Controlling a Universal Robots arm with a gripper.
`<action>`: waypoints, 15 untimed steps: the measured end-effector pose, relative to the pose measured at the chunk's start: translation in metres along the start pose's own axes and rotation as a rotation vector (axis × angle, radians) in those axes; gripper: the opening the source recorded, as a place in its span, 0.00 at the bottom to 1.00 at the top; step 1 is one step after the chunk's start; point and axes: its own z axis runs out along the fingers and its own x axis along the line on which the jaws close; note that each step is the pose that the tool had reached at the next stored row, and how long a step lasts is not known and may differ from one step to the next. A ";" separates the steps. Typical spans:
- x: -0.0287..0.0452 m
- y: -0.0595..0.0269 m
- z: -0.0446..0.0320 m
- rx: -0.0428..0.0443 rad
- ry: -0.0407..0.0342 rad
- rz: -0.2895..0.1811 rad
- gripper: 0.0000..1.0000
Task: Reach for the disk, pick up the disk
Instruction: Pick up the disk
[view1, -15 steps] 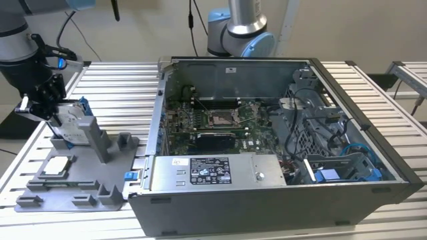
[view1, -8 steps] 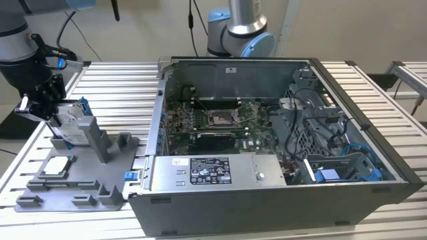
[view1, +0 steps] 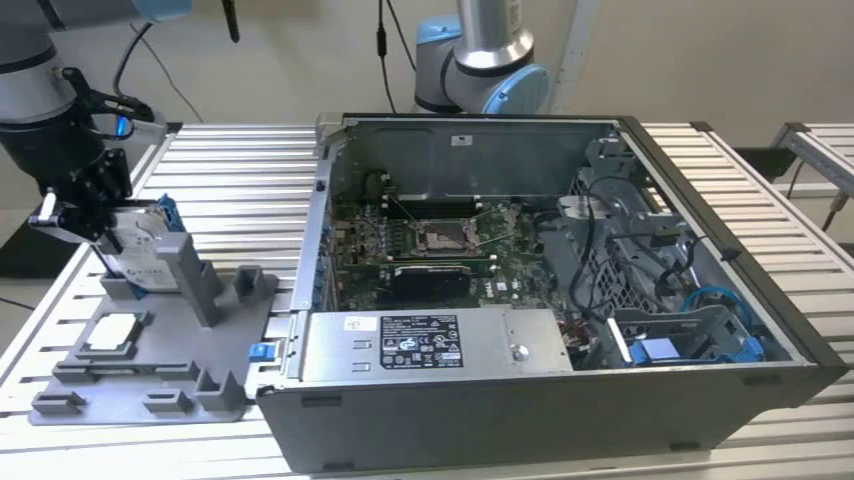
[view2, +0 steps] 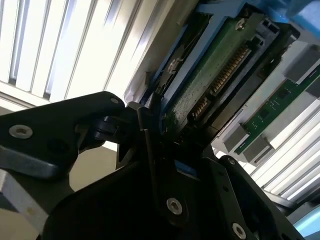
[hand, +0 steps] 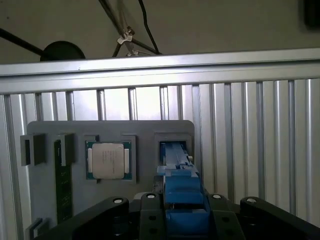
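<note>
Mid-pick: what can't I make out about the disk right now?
Exterior view: a post of the grey fixture hides the lower disk; whether it is seated is unclear.
Exterior view: the gripper covers the disk's edge toward that view's left.
Second wrist view: the disk's circuit board runs behind the gripper's fingers.
First wrist view: the gripper's body hides most of the disk.

probably a robotics lab: slatted metal bench (view1: 240, 185), opened computer case (view1: 534, 425).
</note>
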 end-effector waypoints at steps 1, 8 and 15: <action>0.0000 0.0000 0.0000 0.0000 0.0007 0.000 0.00; -0.0001 0.0000 0.0000 -0.0002 -0.0021 0.000 0.00; -0.0001 0.0000 -0.0001 -0.0001 -0.0022 0.000 0.00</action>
